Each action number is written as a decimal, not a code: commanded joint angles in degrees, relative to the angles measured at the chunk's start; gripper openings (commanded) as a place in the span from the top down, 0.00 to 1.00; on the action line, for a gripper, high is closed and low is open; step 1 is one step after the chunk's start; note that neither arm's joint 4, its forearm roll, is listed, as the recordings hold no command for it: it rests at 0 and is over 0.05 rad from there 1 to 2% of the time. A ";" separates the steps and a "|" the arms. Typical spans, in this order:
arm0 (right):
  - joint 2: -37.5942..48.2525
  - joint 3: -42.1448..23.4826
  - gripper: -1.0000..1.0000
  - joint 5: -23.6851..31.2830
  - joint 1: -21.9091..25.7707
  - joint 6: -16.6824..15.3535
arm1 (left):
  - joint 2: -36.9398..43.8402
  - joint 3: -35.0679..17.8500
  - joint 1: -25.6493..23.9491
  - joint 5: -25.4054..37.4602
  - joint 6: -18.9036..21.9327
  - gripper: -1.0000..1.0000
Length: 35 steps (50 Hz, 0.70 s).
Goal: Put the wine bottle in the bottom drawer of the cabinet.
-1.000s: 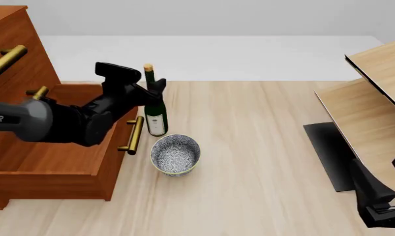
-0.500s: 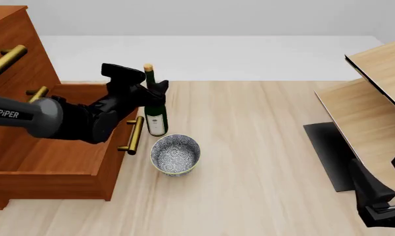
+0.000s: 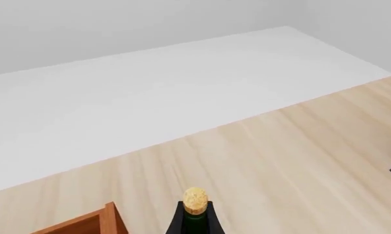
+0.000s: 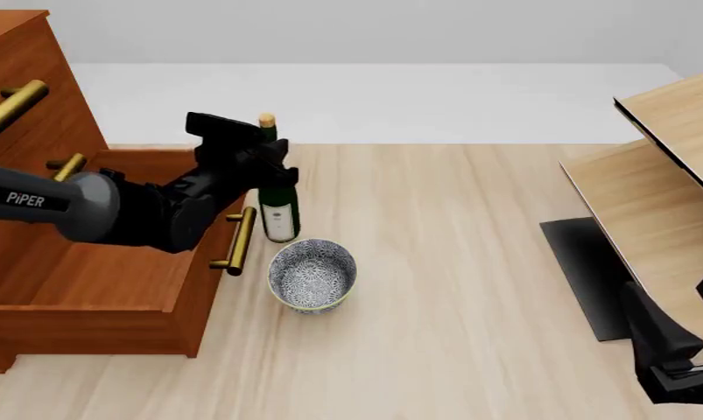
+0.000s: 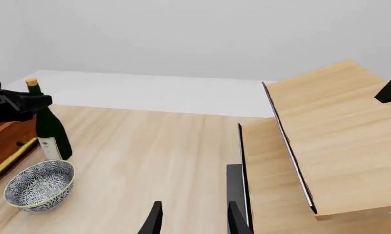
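The wine bottle stands upright on the table just right of the open bottom drawer of the cabinet. It is dark green with a white label and a tan cork. My left gripper is at the bottle's neck, its fingers pressed against both sides, shut on it. From the right wrist view the bottle and the left gripper on its neck show at far left. My right gripper is open and holds nothing, low at the near right.
A round patterned bowl sits just in front of the bottle, near the drawer's brass handle. Pale wood slanted panels and a dark base stand at the right. The bowl also shows in the right wrist view.
My left arm has shifted right, bringing the gripper fully onto the bottle's neck. The bottle still stands in the same spot. The right arm has not moved.
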 commanded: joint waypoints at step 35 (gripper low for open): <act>-0.77 0.00 0.00 0.65 0.10 -0.27 | -5.37 -0.41 -1.37 1.60 0.00 1.00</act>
